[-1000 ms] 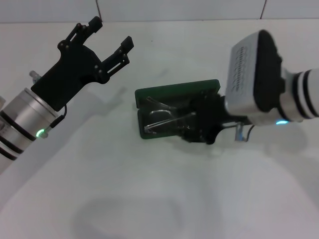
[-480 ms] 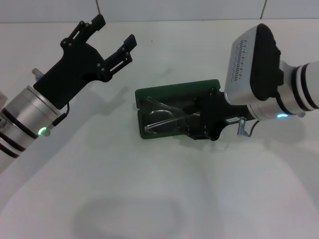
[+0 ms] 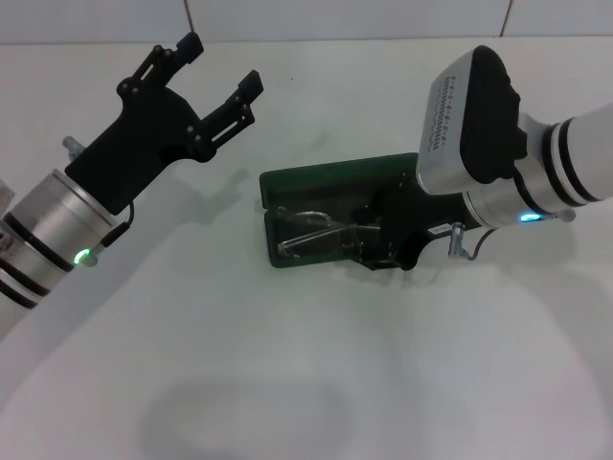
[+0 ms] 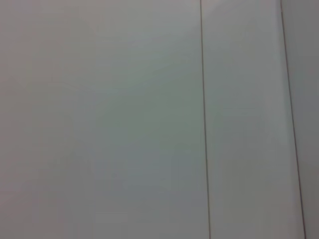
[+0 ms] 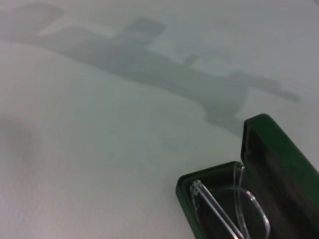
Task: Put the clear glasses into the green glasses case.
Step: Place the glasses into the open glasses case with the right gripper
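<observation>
The green glasses case (image 3: 335, 180) lies open in the middle of the white table, its lid standing up on the far side. The clear glasses (image 3: 311, 230) rest inside its dark base, folded, with thin arms showing. My right gripper (image 3: 383, 240) hangs low over the right end of the case, right beside the glasses. In the right wrist view the case (image 5: 279, 144) and the glasses (image 5: 239, 209) in it show from close up. My left gripper (image 3: 222, 65) is held open in the air at the upper left, well away from the case and holding nothing.
The white table (image 3: 287, 364) stretches around the case, with a white tiled wall at the back. The left wrist view shows only a plain white surface with thin seams.
My right wrist has sunk and tilted back a little over the case's right end. The glasses stay lying in the case. The left arm has barely moved.
</observation>
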You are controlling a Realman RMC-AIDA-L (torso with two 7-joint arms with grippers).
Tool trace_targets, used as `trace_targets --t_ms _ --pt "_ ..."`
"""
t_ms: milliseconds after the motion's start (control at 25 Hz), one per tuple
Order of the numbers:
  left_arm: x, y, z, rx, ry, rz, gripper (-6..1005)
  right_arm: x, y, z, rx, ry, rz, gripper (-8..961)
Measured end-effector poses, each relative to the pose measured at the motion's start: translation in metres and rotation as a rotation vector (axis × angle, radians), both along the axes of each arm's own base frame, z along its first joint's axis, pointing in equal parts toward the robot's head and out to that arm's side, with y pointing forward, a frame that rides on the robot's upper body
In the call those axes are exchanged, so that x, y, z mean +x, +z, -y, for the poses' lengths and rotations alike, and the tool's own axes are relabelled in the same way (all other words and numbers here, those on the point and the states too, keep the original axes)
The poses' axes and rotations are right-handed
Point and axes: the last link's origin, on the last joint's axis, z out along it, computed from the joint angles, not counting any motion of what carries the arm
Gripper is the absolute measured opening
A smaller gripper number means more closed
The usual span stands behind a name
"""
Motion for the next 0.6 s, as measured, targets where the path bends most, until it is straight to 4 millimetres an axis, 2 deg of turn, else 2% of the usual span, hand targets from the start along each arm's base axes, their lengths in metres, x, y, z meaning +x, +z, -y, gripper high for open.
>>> trace_targets --t_ms 600 --pt "0.0023 -0.0031 0.001 -0.013 -0.009 0.0 852 0.0044 -0.0046 0.0013 -0.017 -0.014 0.013 458"
